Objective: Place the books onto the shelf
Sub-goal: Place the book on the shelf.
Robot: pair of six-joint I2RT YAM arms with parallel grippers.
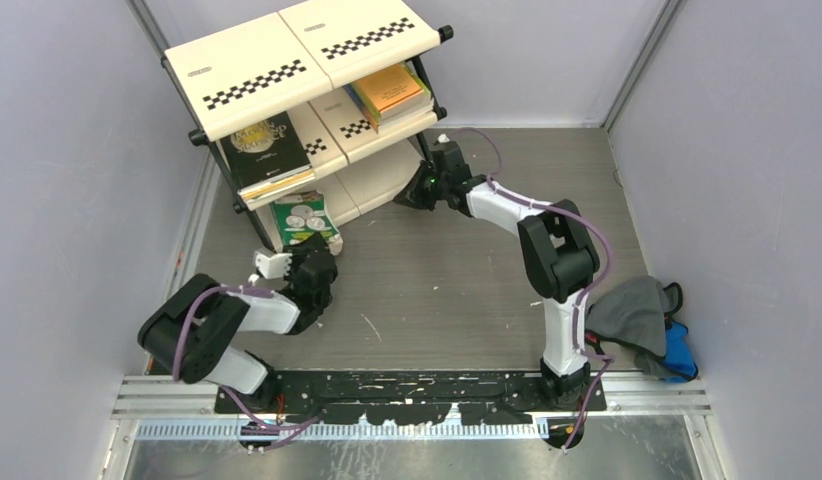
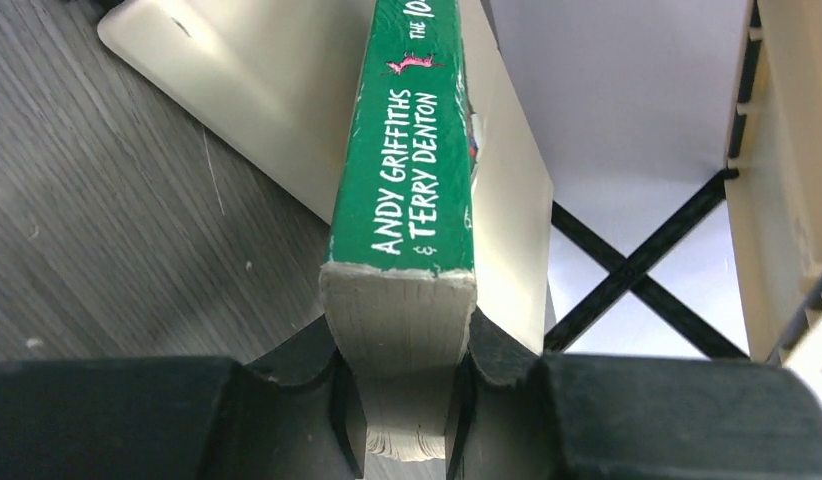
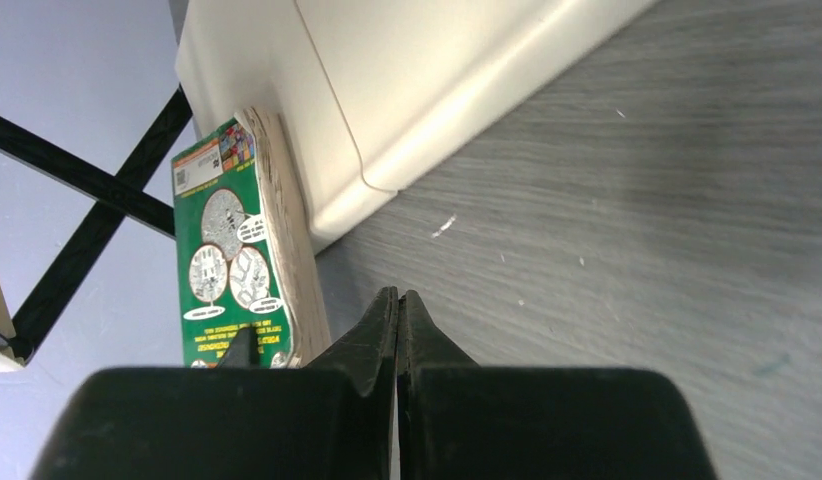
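The shelf [image 1: 287, 70] stands at the back left. Its middle tier holds a black book with gold lettering [image 1: 255, 146] and an orange book [image 1: 389, 88] on top of a blue one. A green book [image 1: 305, 220] lies flat on the end of the lowest panel [image 2: 257, 110]. My left gripper [image 1: 312, 272] is shut on the book's lower page edge, and the green spine [image 2: 407, 150] runs away from the jaws. My right gripper [image 1: 419, 190] is shut and empty, low over the floor beside the lowest panel [image 3: 407, 90]. The green book's cover [image 3: 227, 270] shows to its left.
A grey-and-blue cloth bundle [image 1: 647, 320] lies at the right, beside the right arm's base. The shelf's black cross braces [image 2: 637, 270] stand behind the lowest tier. Grey walls close in on the left, back and right.
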